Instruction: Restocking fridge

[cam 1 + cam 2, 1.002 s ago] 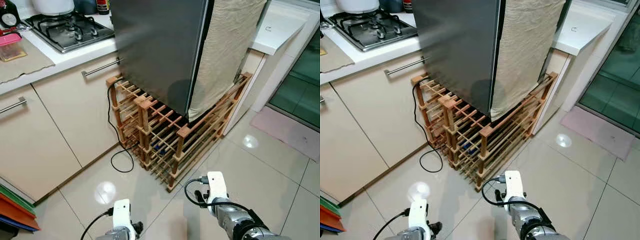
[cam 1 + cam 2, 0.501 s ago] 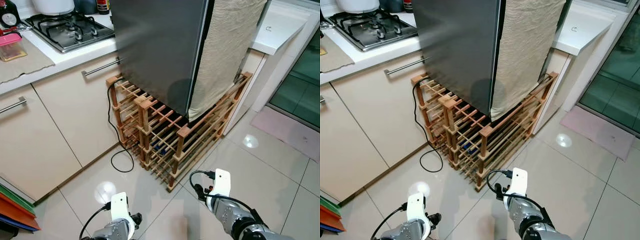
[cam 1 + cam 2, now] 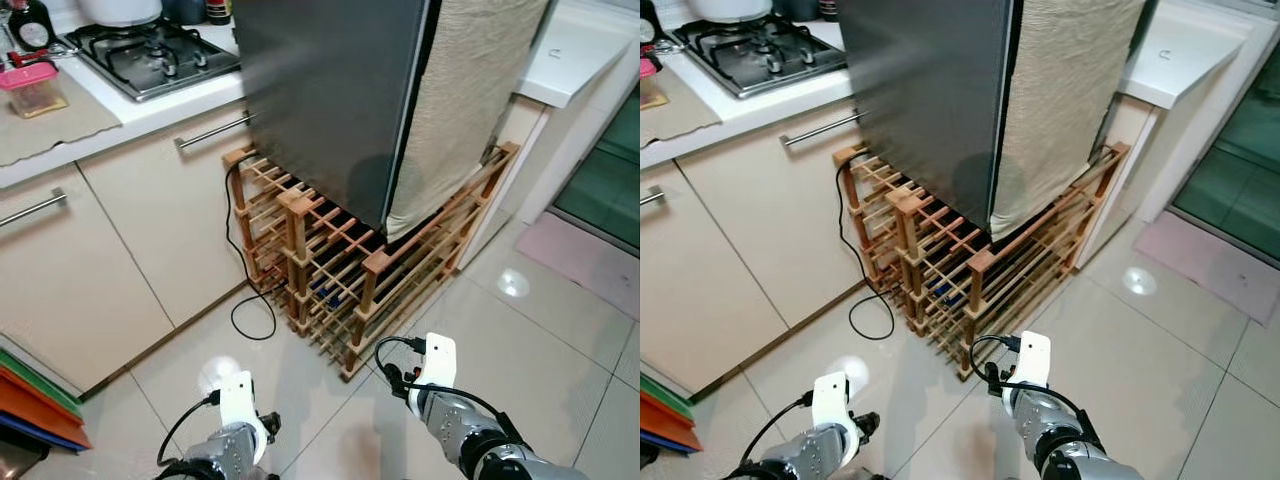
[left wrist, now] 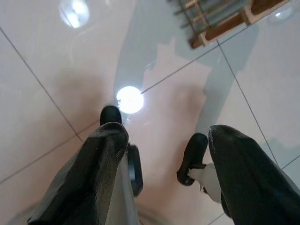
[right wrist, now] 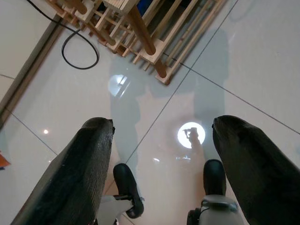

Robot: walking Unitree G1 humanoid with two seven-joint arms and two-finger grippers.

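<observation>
While both arms hang low over the glossy tiled floor [image 3: 560,330], the left gripper [image 4: 164,154] points down at the tiles with its two black fingers [image 4: 101,159] spread wide and nothing between them. The right gripper [image 5: 159,154] is likewise released, its fingers [image 5: 79,168] well apart and empty above the floor. In the head views the left wrist [image 3: 238,405] and the right wrist [image 3: 435,365] sit at the lower edge, each with a white camera block and a black lead.

Just ahead of the right gripper stands a wooden wine rack [image 3: 345,270], its near corner post close to the wrist. A black power cable [image 3: 250,318] loops on the tiles beside the rack, ahead of the left gripper and to its right. On top of the rack, further ahead of both grippers, stands the dark grey fridge [image 3: 320,100], its door closed, with a beige cloth [image 3: 460,100] draped down its right side.

Left of the fridge, beige cabinets [image 3: 120,250] with metal bar handles carry a white counter. On it, far ahead of the left gripper, lie a gas hob [image 3: 150,55] and a pink-lidded container [image 3: 32,88]. Far to the right of the right gripper a pink mat [image 3: 590,262] lies before a glass door.
</observation>
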